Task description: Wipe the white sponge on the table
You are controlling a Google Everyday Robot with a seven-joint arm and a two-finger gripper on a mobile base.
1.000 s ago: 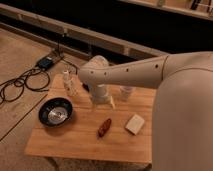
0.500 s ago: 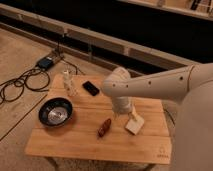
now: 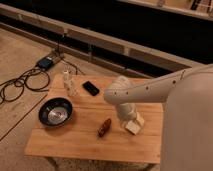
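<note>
The white sponge (image 3: 135, 127) is a small off-white block lying on the right part of the light-brown wooden table (image 3: 75, 142). My gripper (image 3: 129, 118) hangs from the white arm that reaches in from the right. It is over the sponge's back part and hides some of it. Whether it touches the sponge cannot be told.
A dark bowl (image 3: 56, 111) sits at the table's left. A small brown object (image 3: 104, 127) lies just left of the sponge. A black phone (image 3: 91, 88) and a pale bottle with a cup (image 3: 69, 84) stand at the back left. Cables and a power box (image 3: 46, 62) lie on the floor.
The arm has swung right and forward from the table's back middle, bringing the gripper down over the sponge's spot. The sponge and other objects have not moved.
</note>
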